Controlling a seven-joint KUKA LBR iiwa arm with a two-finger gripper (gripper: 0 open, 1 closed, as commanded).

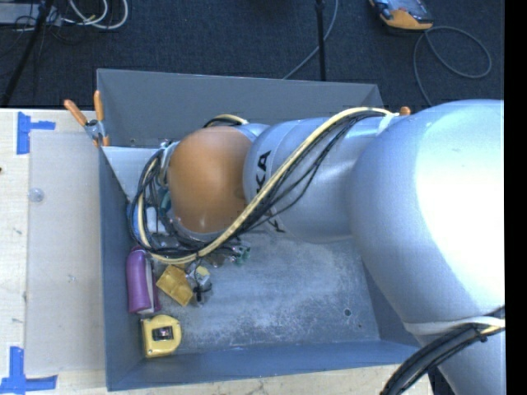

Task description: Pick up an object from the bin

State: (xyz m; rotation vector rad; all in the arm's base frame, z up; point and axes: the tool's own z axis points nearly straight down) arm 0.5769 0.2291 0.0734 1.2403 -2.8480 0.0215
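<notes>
My gripper reaches down at the bin's left side, mostly hidden under the arm's wrist. Just below it lies a small tan-yellow block, with a small dark and silver piece beside it on the right. Left of the block, a purple cylinder lies lengthwise along the bin's left wall. A yellow tape measure sits in the near left corner. A small green bit peeks out from under the arm.
The arm, with its orange cover and bundled cables, spans the bin from the right and hides the back and middle of the floor. Bare grey floor shows at the front centre and right.
</notes>
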